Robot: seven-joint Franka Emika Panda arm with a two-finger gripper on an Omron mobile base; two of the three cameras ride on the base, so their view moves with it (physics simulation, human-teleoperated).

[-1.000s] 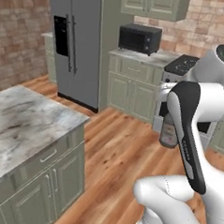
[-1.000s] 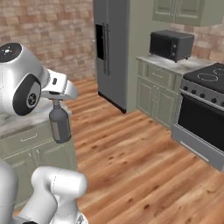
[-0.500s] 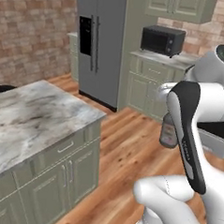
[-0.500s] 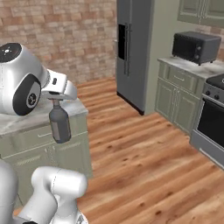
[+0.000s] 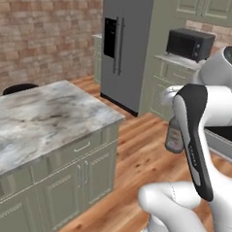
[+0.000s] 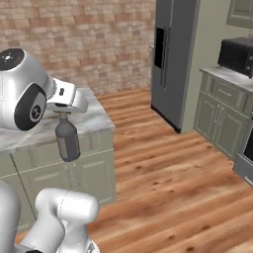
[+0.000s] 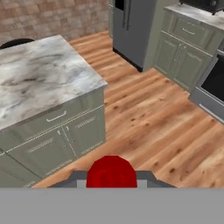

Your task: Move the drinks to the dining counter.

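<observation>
The bottle [image 6: 67,141] is held by its red-capped neck in the closed tool [image 6: 63,116], hanging above wooden floor [image 6: 163,183], just beside the worktop [image 7: 39,78] corner edge.

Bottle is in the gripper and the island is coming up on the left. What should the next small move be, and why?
Probably keep carrying the bottle toward the dining counter before lowering it. The gripper holds it by the neck, hanging over the wood floor beside the island, not yet above the marble top, so releasing now would drop it.

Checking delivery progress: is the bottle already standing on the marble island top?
No, the bottle hangs from the gripper above the floor, beside the island.
</observation>
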